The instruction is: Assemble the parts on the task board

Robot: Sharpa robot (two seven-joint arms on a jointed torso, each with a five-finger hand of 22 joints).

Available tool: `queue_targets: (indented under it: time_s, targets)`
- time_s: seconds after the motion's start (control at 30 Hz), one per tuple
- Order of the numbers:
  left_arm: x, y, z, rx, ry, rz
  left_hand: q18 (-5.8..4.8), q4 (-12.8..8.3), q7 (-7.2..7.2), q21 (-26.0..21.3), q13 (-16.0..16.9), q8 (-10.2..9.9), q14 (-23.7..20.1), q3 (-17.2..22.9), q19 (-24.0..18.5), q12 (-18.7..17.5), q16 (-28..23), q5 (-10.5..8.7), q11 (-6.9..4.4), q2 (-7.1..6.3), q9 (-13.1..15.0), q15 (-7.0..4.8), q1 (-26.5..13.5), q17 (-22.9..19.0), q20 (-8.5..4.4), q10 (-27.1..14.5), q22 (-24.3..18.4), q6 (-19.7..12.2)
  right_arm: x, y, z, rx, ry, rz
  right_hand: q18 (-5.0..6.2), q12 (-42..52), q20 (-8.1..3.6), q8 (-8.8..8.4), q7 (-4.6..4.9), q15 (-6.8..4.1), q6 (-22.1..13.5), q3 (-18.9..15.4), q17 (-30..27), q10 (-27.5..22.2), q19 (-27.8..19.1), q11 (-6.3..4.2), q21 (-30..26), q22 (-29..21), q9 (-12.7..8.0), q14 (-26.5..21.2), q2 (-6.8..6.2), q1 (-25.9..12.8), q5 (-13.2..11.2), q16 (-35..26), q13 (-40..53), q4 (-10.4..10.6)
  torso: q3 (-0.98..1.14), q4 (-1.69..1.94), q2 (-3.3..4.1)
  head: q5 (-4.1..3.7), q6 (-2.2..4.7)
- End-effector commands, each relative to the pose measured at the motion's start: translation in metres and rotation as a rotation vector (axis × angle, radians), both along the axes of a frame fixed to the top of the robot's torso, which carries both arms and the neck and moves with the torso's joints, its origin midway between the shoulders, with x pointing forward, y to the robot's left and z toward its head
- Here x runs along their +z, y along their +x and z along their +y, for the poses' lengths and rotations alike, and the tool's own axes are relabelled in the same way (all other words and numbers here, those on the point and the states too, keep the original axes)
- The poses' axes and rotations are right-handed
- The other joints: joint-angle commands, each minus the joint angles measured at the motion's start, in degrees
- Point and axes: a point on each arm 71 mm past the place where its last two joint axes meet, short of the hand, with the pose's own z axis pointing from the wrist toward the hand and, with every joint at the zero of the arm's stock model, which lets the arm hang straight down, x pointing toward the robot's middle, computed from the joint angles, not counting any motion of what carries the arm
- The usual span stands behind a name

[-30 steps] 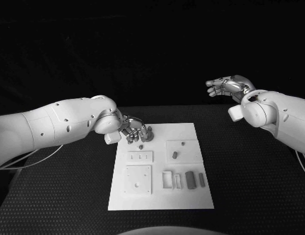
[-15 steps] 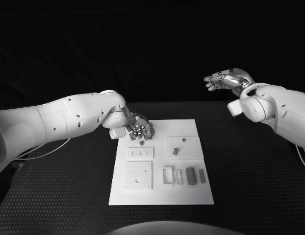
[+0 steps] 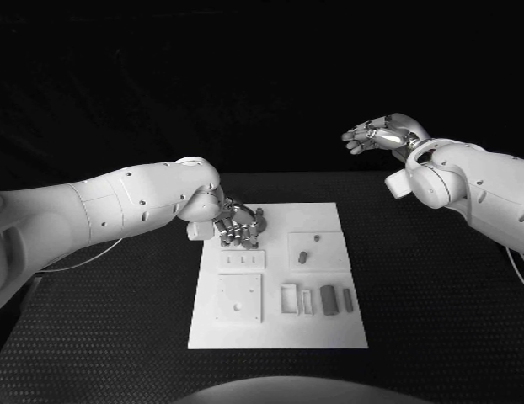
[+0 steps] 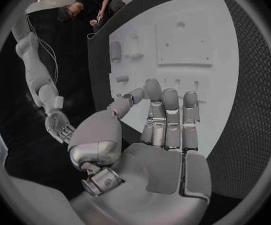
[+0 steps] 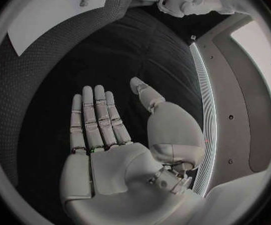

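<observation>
White task board [image 3: 277,328] flat mid-table, small grey parts [image 3: 328,298] on it.

Left arm reaches in, bent at the elbow; left hand [image 3: 237,225] held low, fingers [image 4: 171,116] curled and slightly apart. Right arm raised and drawn back; right hand [image 3: 376,135] held high, fingers [image 5: 97,117] straight, thumb spread, palm empty

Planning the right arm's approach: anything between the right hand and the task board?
Nothing. In the head view only bare black table lies between the raised, open right hand and the task board; the right wrist view shows the same.
</observation>
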Motion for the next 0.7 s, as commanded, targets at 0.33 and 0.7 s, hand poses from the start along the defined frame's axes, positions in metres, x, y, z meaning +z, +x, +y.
queue_targets:
  time_s: [0.33, 0.7]
  targets:
    - [-0.012, -0.002, 0.0, -0.079, 0.074, 0.045, -0.84, -0.1, -4.59, 0.7, 0.1, 0.4, 0.7, 0.8, 0.1, 1.0, 1.1, 1.88, -0.33, 0.84, 6.2, -0.18, -1.1, 0.0, -7.33, 0.7, 1.0, 10.2, 0.001, -0.001, 0.004, 0.01, -0.022, -0.014, -1.07, -0.6, -0.1, -0.35, 0.34, 0.36, 0.0, 0.5, -0.4, 0.4, -0.5, 0.03, -0.5, 0.1, -0.3, -0.3, 0.02, 0.8, 0.4, -0.4, -0.3, 0.1, -0.03, -0.03, 0.0, 0.3, -0.4]
    - [-0.019, -0.002, 0.002, -0.105, 0.097, 0.076, -0.82, -0.1, -4.61, 0.8, 0.1, 0.2, 0.4, 1.2, -0.2, 1.2, 1.3, 2.38, -0.23, 0.06, 6.6, -0.12, -0.4, 0.0, -7.42, 0.6, 1.0, 10.2, 0.002, -0.003, 0.007, 0.017, -0.021, -0.012, -1.11, -0.8, -0.06, -0.36, 0.37, 0.49, 0.0, 0.6, -0.7, 0.6, -0.7, 0.05, -0.6, 0.2, -0.5, -0.4, -0.01, 0.7, 0.7, -0.4, -0.6, 0.2, 0.02, -0.05, -0.04, 0.41, -0.69]
